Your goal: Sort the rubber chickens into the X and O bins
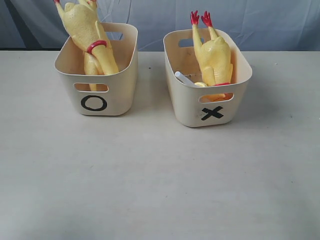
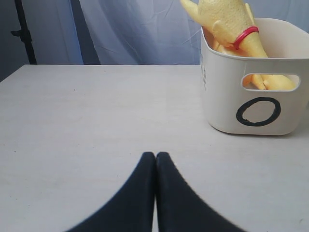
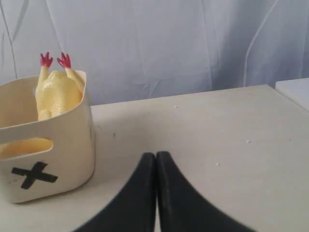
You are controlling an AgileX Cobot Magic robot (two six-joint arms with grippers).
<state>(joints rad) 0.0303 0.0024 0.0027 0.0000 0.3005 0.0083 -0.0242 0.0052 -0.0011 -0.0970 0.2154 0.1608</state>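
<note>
The O bin (image 1: 117, 95) stands at the back left and holds two whole rubber chickens (image 1: 86, 27), head down, with a red neck ring showing. The X bin (image 1: 187, 107) at the back right holds a whole rubber chicken, red feet up, and a white tube (image 1: 184, 78). Neither arm shows in the exterior view. My left gripper (image 2: 155, 155) is shut and empty over bare table, well short of the O bin (image 2: 222, 96). My right gripper (image 3: 155, 155) is shut and empty beside the X bin (image 3: 72, 145).
A pale tabletop (image 1: 160, 180) stretches in front of both bins. A blue-grey curtain (image 1: 165, 15) hangs behind them. A dark stand (image 2: 24, 34) rises past the table's far corner in the left wrist view.
</note>
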